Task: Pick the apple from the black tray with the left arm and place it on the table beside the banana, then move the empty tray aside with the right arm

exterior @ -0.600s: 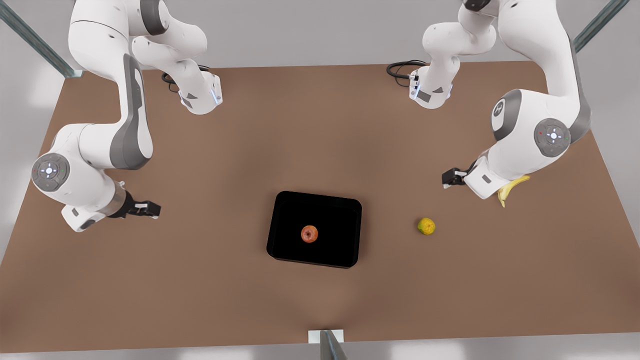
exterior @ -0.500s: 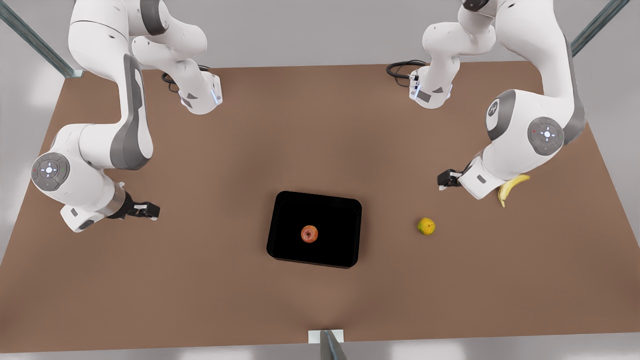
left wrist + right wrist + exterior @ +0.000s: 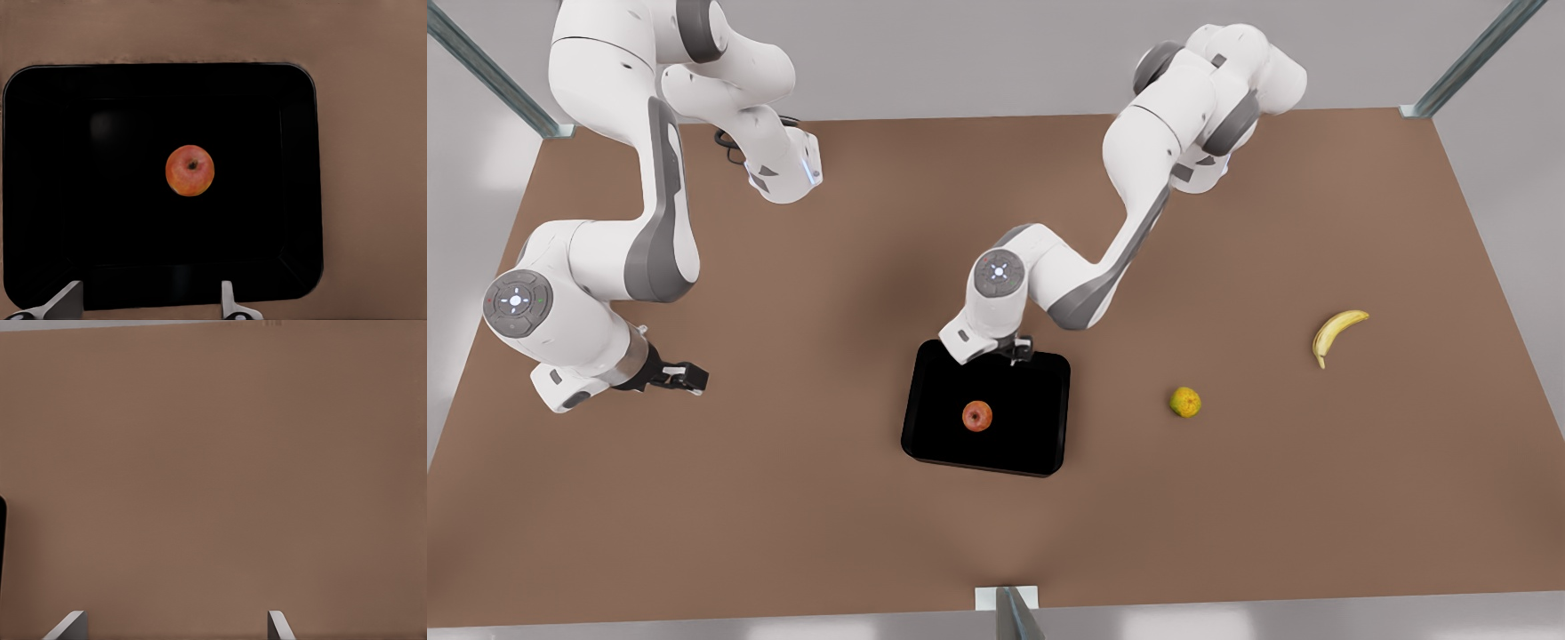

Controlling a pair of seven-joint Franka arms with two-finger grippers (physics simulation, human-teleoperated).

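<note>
1. Black tray (image 3: 987,407), lower centre of the front view, flat on the table (image 3: 783,533). Not yet moved aside.
2. Apple (image 3: 977,416), resting near the tray's middle, touched by nothing. Not yet picked.
3. Yellow-green fruit (image 3: 1184,402), on bare table right of the tray, well apart from it.
4. Right gripper (image 3: 685,378), left of frame, level with the tray and well apart from it; arm waiting, fingers spread wide over bare table.
5. Left gripper (image 3: 1021,353), centre frame, over the tray's far rim; fingertips (image 3: 227,300) parted wide, empty, the apple lying ahead of them.
6. Banana (image 3: 1336,332), right of frame; the table beside it is bare, awaiting the apple.

Status: approach to the apple under way, by my judgement; grasp, placement and tray move all remain.
</note>
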